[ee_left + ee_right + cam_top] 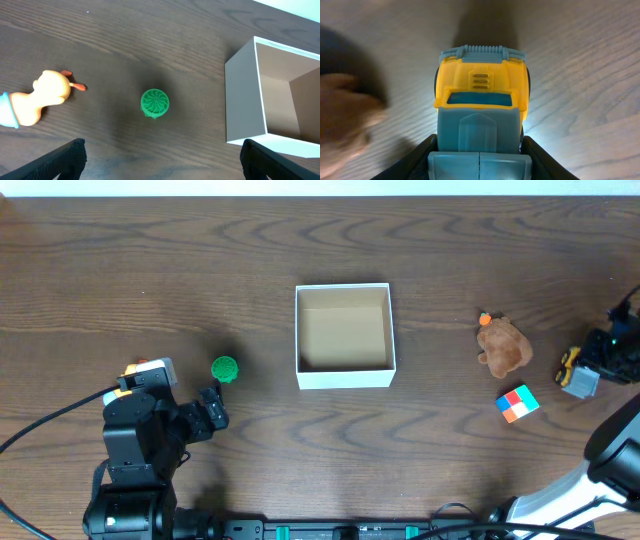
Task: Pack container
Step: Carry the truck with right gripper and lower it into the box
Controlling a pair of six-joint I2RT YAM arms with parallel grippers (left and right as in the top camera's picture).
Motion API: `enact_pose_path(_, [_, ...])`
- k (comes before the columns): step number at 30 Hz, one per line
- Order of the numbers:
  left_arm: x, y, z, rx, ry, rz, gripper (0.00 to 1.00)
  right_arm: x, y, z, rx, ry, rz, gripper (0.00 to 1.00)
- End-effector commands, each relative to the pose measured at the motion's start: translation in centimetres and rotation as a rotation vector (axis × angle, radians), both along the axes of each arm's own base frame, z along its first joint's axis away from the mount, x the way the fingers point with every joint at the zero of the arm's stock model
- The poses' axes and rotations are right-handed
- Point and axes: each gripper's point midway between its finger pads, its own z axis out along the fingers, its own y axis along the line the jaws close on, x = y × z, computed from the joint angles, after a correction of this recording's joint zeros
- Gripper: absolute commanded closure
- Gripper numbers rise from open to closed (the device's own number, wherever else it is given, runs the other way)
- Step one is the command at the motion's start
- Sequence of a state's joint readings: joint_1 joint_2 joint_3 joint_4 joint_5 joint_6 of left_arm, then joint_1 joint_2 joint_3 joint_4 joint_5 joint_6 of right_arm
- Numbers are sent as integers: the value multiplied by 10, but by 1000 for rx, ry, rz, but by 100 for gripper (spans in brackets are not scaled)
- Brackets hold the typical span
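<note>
- Overhead: container (345,377) mid-counter (150,260), brown inside bare; green toy (224,368) to its left; plush (503,345), colour cube (517,403) and truck (577,372) well to its right. Packing seemingly at the first pick.
- Left wrist: left fingers (67,160) spread wide, holding nothing; green toy ahead between them, duck (45,97) off to one side.
- Right wrist: right fingers (417,162) close against both truck flanks; clamped or not, cannot tell. Next, probably: squeeze, lift, carry over the container wall, release.
</note>
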State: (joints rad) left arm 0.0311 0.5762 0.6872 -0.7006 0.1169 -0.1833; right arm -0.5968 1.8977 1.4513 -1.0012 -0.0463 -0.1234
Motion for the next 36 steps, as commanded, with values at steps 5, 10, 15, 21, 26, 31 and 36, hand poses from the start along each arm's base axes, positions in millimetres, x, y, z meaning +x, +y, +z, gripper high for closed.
enact_pose_path(5, [1, -1, 11, -3, -24, -4, 2, 42, 95, 143, -99, -351, 155, 99])
enact_pose_path(10, [0, -1, 9, -3, -19, -4, 2, 42, 210, 203, -65, -540, 317, 99])
enact_pose_path(15, [-2, -1, 6, -4, -3, -4, 2, 37, 312, 216, 6, -615, 401, 99])
enact_pose_path(21, [-5, -1, 2, -5, 18, -3, 2, 35, 390, 179, 51, -551, 411, 99])
enact_pose_path(26, [-5, -1, 2, -5, 18, -4, 2, 47, 414, 115, 33, -407, 387, 99])
enact_pose_path(31, [-5, -1, 2, -5, 18, -3, 2, 64, 421, 64, 5, -331, 385, 99])
enact_pose_path(36, [-6, -1, 2, -5, 21, -3, 2, 83, 423, 25, -12, -301, 373, 82])
